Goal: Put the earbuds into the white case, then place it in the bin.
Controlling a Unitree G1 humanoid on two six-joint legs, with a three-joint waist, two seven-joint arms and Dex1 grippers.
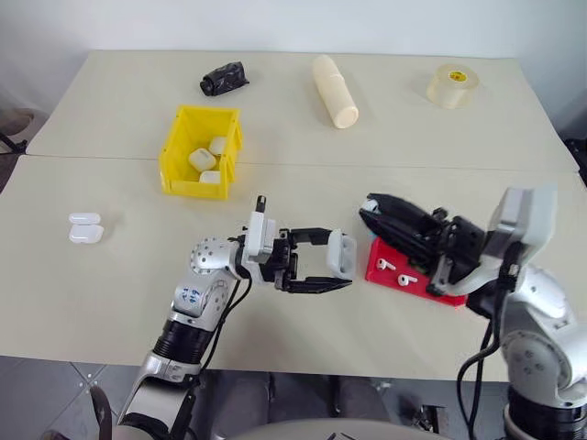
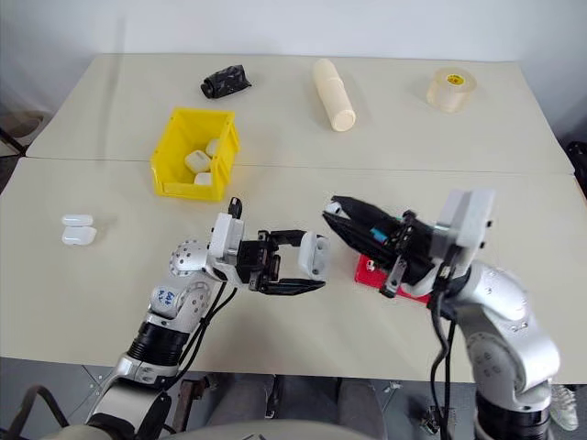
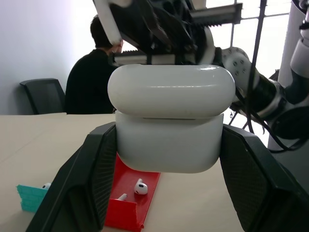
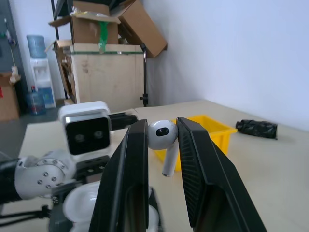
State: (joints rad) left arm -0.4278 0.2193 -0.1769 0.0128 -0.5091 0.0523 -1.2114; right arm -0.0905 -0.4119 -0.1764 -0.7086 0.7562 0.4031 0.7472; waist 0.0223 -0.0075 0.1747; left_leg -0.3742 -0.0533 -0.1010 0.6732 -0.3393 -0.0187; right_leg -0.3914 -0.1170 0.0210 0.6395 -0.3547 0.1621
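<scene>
My left gripper [image 1: 337,260] is shut on the white case [image 1: 342,254], holding it above the table's front middle. In the left wrist view the case [image 3: 169,121] sits between the two black fingers [image 3: 91,169], lid uppermost. My right gripper [image 1: 370,205] hovers just right of the case, pointing toward it, shut on one earbud [image 4: 162,137] whose stem hangs down between the pads. Two more earbuds [image 1: 395,271] lie in the red tray [image 1: 376,276] under the right gripper. The yellow bin [image 1: 181,137] stands at the back left and holds three white cases [image 1: 203,159].
One more white case lies at the left of the table. Along the far edge are a black object [image 1: 224,78], a cream cylinder [image 1: 335,90] and a tape roll [image 1: 451,84]. A teal tray [image 3: 30,195] and a seated person [image 3: 91,82] appear in the left wrist view.
</scene>
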